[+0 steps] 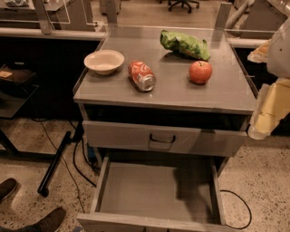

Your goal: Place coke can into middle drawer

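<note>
The coke can [141, 75] lies on its side on the counter [181, 97], a little left of the middle and near the front edge. Its shiny silver end is turned toward the front and the red body with white marks points toward the back. Just beside it on the left stands a round, pale bowl [103, 61]; the two are close but do not touch. To the right, apart from the can, sits a round red apple [200, 72], and behind the apple lies a crumpled green bag [185, 44].

The counter is a flat plate of dull grey metal with straight edges. Under it there is a closed grey drawer front [127, 136] with a small black handle [162, 138]. Below this the middle drawer [154, 188] is pulled out toward the front; it is wide and shallow, with low side walls and a bare grey bottom.

My hand [268, 108] is at the right edge of the view, beside the right side of the counter and well apart from the can. It looks pale and yellowish, and I cannot tell if it is spread or pressed together.

The floor [31, 154] is speckled stone, with black cables [79, 158] on it. Two dark shoes [43, 222] show at the bottom left corner, and the base of a chair [183, 4] at the far back.
</note>
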You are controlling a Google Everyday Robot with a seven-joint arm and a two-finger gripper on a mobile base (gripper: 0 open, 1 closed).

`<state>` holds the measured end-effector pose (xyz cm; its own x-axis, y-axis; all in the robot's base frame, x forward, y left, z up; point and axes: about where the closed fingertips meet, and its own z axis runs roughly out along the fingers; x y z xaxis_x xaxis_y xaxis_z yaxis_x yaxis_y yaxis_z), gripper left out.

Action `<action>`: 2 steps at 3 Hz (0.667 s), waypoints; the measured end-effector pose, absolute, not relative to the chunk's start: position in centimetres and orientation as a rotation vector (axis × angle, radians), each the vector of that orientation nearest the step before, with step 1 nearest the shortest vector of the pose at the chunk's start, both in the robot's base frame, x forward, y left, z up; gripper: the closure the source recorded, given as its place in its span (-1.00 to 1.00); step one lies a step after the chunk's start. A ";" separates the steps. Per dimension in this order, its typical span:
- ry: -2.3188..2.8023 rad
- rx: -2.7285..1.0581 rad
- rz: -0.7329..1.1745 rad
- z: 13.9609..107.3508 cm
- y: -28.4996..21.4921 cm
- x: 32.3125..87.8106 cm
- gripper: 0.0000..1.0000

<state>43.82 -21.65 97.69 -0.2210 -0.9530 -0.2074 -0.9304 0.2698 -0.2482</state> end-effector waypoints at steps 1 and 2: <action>2.229 -1.718 -0.104 97.8 -21.6 43.8 -1.00; 2.244 -1.668 -0.122 97.8 -21.1 43.6 -1.00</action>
<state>43.64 -21.09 97.84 -0.2518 -0.9426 -0.2191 -0.9133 0.3064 -0.2684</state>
